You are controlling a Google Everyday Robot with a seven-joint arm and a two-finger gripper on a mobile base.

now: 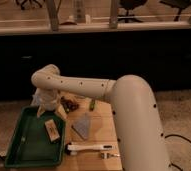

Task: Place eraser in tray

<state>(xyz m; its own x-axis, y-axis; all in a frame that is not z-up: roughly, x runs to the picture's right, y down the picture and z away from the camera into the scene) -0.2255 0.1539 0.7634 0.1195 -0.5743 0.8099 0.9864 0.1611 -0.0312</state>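
Gripper (47, 106) hangs over the far right part of the tray (20, 150), at the end of the white arm (84, 87) that reaches in from the right. Jaws spread wide, nothing between them. Eraser (52, 130) lies flat on the tray floor just below and slightly nearer the camera than the jaws, apart from them, no contact visible. It sits in the right half of the tray, close to the right rim, its long side running diagonally, dark mark on the top face.

Tray is green, shallow, raised rim, on the left end of the wooden surface (101, 130). The eraser is the only thing seen inside it; the rest of the floor is bare green.

On the surface right of the tray: grey triangular piece (82, 125) lying flat, just beside the tray's right rim. In front of it, a long white-handled tool (89, 147) lying crosswise, near the front edge. Behind, near the arm, a small dark cluster of objects (70, 104), too unclear to name, and a thin green item (92, 104) beside it. The arm's big white body (139, 125) fills the right side of the view and covers the right end of the surface.
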